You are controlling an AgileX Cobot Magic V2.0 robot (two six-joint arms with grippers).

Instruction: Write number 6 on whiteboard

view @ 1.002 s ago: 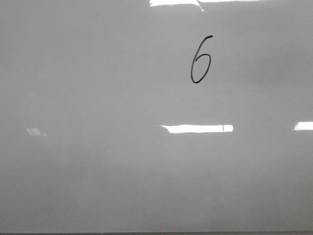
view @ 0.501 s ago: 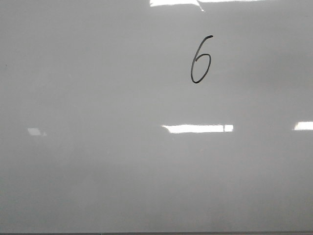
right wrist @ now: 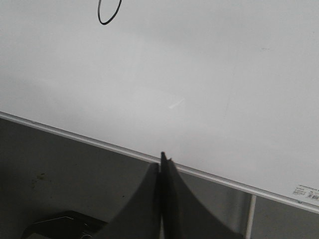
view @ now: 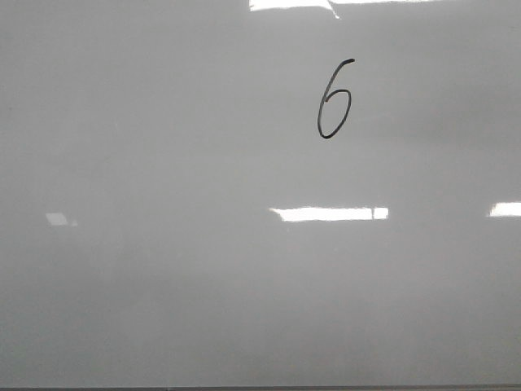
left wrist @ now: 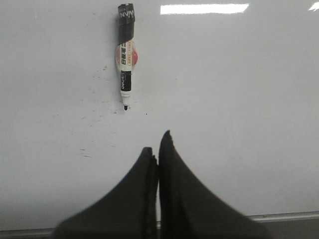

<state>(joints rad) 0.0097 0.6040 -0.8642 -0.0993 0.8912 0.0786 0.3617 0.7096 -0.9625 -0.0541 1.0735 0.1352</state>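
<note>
A thin black handwritten number 6 (view: 334, 99) stands slanted on the glossy grey-white whiteboard (view: 163, 163), right of centre and towards the far side. Its lower loop also shows in the right wrist view (right wrist: 109, 12). A black marker (left wrist: 125, 57) with its tip uncapped lies flat on the whiteboard (left wrist: 239, 89) ahead of my left gripper (left wrist: 157, 144), apart from it. My left gripper is shut and empty. My right gripper (right wrist: 163, 160) is shut and empty over the board's metal edge (right wrist: 75, 135). Neither gripper shows in the front view.
Bright rectangular glare patches (view: 330, 213) lie on the board. The board's dark near edge (view: 260, 388) runs along the front. A dark grey table surface (right wrist: 60, 174) and a dark object (right wrist: 60, 226) lie beyond the board's rim. Faint ink specks (left wrist: 87, 152) mark the board near the marker.
</note>
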